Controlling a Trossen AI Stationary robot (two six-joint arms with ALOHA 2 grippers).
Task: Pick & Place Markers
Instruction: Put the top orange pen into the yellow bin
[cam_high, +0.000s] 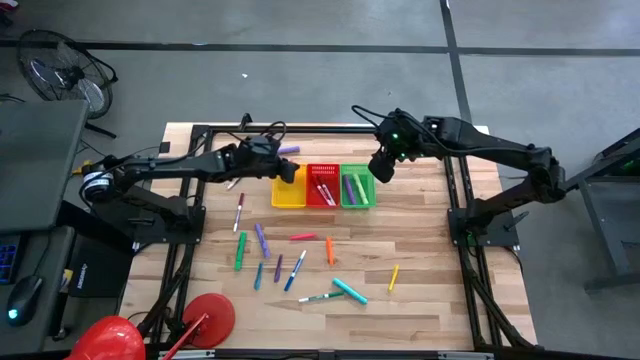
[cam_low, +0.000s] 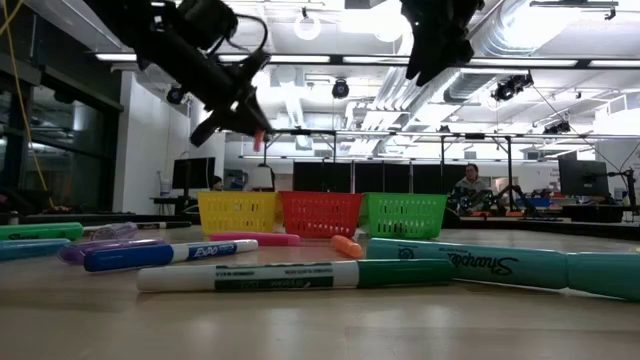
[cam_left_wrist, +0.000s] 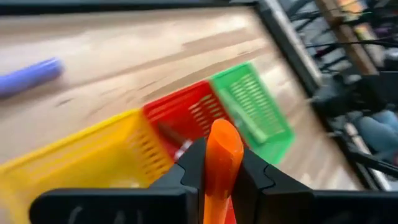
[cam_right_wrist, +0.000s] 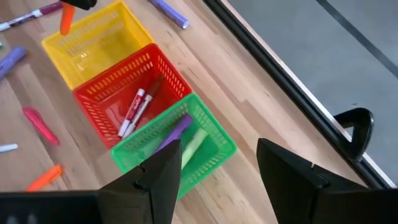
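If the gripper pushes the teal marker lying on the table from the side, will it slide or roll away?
The teal marker looks round and smooth and lies flat on the bare wooden table, so it would probably roll rather than slide. It seems stiff, so bending is unlikely. Being thin and short, it is probably light, and even a gentle push might send it far.

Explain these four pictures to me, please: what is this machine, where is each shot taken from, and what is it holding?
Two dark robot arms work at a wooden table. One picture looks straight down from above, one looks level across the tabletop, and two come from cameras on the arms' wrists. On the table stand a yellow basket, a red basket and a green basket, with loose markers scattered in front. The left tool is shut on an orange marker and hangs above the yellow basket. The right tool is open, holding nothing, above the green basket, which already has a purple and a green marker inside.
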